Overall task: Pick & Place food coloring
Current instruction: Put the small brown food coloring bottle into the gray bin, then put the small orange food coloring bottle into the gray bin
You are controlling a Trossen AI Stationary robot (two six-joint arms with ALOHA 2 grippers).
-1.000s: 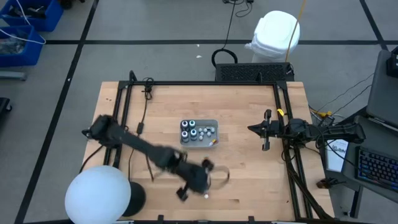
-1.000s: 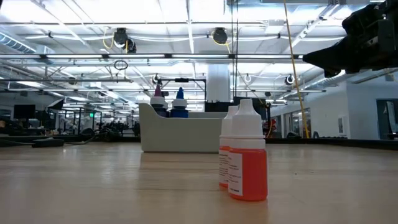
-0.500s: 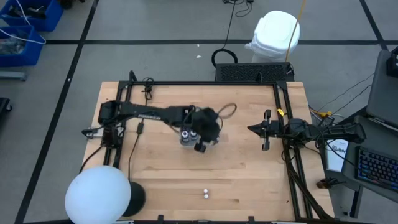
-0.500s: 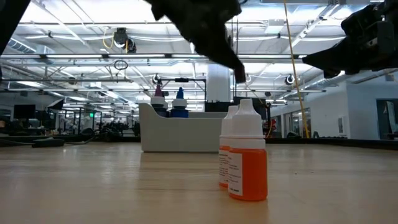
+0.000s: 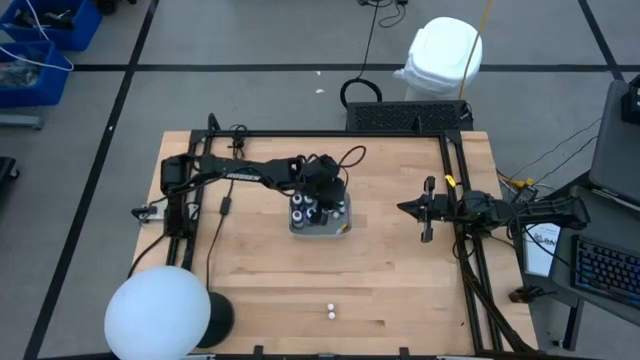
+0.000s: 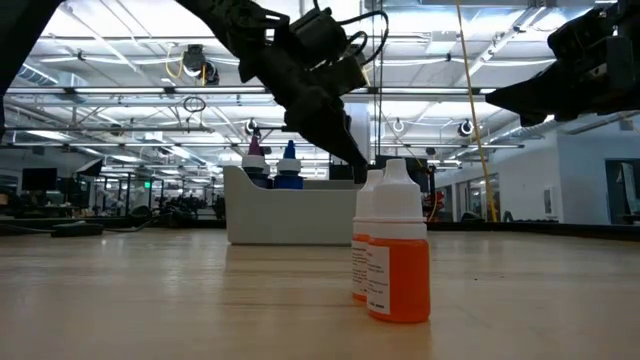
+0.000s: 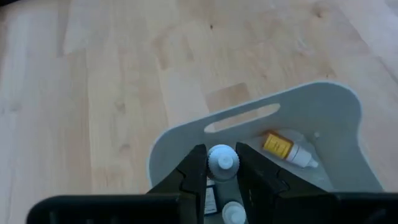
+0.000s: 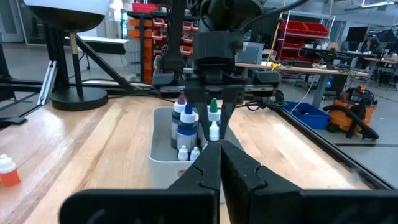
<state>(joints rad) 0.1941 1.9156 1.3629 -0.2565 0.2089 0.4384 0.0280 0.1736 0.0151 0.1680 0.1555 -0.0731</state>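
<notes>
My left gripper [image 5: 326, 202] hangs over the grey bin [image 5: 320, 233] at mid-table, shut on a small white-capped food coloring bottle [image 7: 222, 158]. Several other bottles stand in the bin, with purple, blue and green caps [image 8: 186, 121], and a yellow one [image 7: 283, 148] lies on the bin's floor. Two orange food coloring bottles [image 6: 398, 255] stand on their bases near the table's front edge [image 5: 329, 311]. My right gripper [image 5: 404, 208] waits shut at the table's right side. My left gripper pinches the little bottle between its two fingers [image 7: 193, 171], one on either side just under the white cap [image 8: 214, 130]. The fingers slant down from the table's left. The bottle sits upright at the fingertips, held over the inside of the bin.
A lamp with a white globe [image 5: 157, 312] stands at the near left corner. Black frame rails [image 5: 455, 180] run along the table's left, far and right sides. Bare wood lies between the bin and the two orange bottles.
My left gripper has swung from near the table's front edge, by the orange bottles, toward the far edge. It has come to the bin and sunk toward it, with the small bottle still between its fingers. The two orange bottles have stayed put.
</notes>
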